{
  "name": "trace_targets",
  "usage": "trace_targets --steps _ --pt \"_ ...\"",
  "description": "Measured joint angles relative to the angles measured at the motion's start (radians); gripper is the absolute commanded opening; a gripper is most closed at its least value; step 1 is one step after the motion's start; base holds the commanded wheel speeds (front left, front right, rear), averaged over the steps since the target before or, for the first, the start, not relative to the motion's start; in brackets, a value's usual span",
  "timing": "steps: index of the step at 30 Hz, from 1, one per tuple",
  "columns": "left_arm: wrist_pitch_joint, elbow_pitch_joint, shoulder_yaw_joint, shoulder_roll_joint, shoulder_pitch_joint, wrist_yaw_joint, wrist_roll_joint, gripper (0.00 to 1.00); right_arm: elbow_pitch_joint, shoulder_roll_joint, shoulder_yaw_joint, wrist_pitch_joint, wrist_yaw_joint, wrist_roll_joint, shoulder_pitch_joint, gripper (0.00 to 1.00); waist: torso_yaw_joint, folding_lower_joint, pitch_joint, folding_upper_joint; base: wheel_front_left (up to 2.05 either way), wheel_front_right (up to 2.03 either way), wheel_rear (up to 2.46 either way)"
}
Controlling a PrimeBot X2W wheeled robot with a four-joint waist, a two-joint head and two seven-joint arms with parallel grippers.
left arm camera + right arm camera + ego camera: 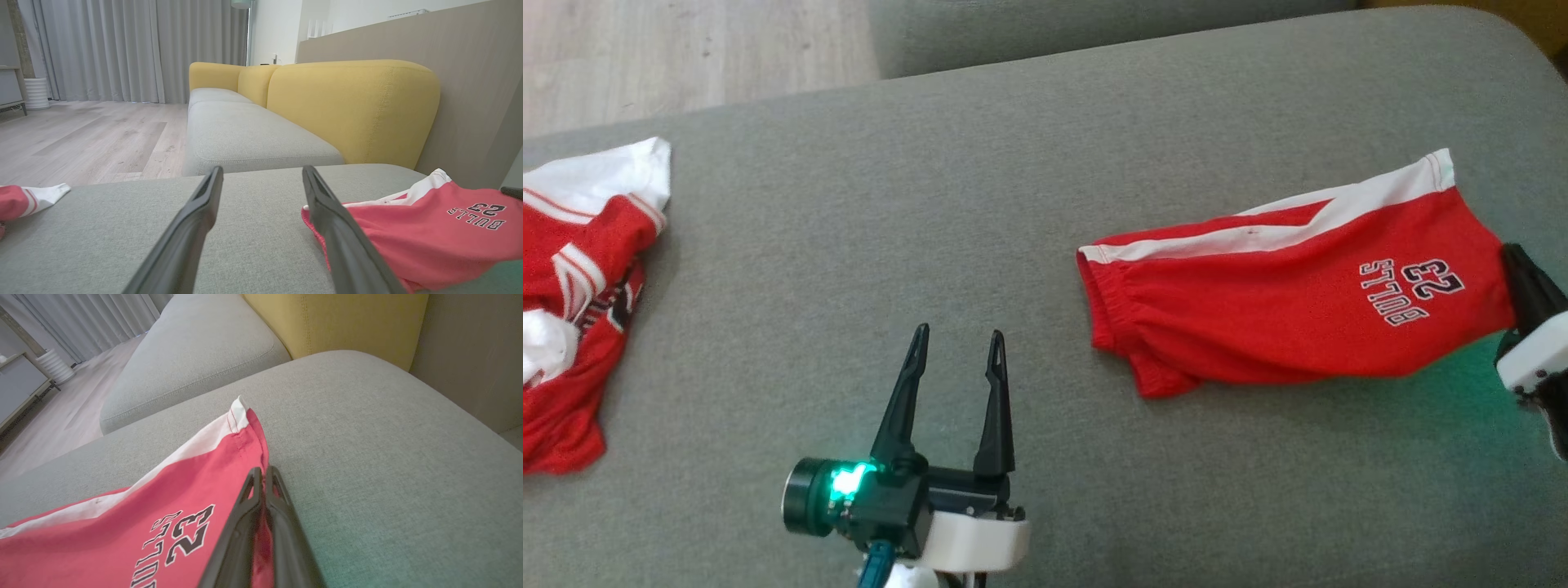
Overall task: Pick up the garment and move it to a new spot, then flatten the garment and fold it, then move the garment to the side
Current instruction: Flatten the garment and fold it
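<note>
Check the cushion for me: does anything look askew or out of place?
Nothing damaged. The red shorts lie slanted with the waistband end bunched, the right pincer shut on their hem. A second red-and-white garment sits crumpled at the left edge of the cushion.

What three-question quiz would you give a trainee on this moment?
1. True or false: the left gripper stands open over the grey cushion, touching no cloth.
2. Where on the red shorts is the right gripper shut? A: leg hem. B: waistband. C: nowhere, it is open.
3. Fill in: in the head view, the red-and-white jersey lies at the cushion's ___ edge.
Key: 1 true; 2 A; 3 left.
</note>
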Motion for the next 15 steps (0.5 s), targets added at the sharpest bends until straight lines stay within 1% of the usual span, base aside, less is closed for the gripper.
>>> trace_targets --steps 2,5,6,10,13,15 --pt "0.000 0.003 0.000 0.000 -0.004 0.000 0.000 1.00 -0.019 0.000 -0.015 -0.007 0.000 -0.029 -0.001 0.00 -0.009 0.0000 0.000 0.0000 0.00 0.00 0.00" --pt "0.000 0.007 0.000 0.000 -0.016 -0.001 0.000 1.00 -0.066 0.005 -0.059 -0.007 0.000 -0.105 -0.019 0.00 -0.007 0.0000 -0.008 0.0000 0.00 0.00 0.00" --pt "0.000 0.007 0.000 0.000 -0.016 -0.001 0.000 1.00 -0.066 0.005 -0.059 -0.007 0.000 -0.105 -0.019 0.00 -0.007 0.0000 -0.008 0.0000 0.00 0.00 0.00" --pt "0.000 0.016 0.003 0.000 -0.011 -0.010 0.000 1.00 -0.163 0.027 -0.104 -0.007 0.000 -0.224 -0.056 0.00 0.010 0.0000 -0.029 0.0000 0.00 0.00 0.00" --pt "0.000 0.020 0.005 0.000 -0.005 -0.015 0.000 1.00 -0.240 0.060 -0.103 -0.007 0.000 -0.300 -0.057 0.00 0.032 0.0000 -0.048 0.0000 0.00 0.00 0.00" --pt "0.000 0.020 0.006 0.000 0.009 -0.018 0.000 1.00 -0.292 0.081 -0.075 -0.007 0.000 -0.340 -0.055 0.00 0.051 0.0000 -0.060 0.0000 0.00 0.00 0.00"
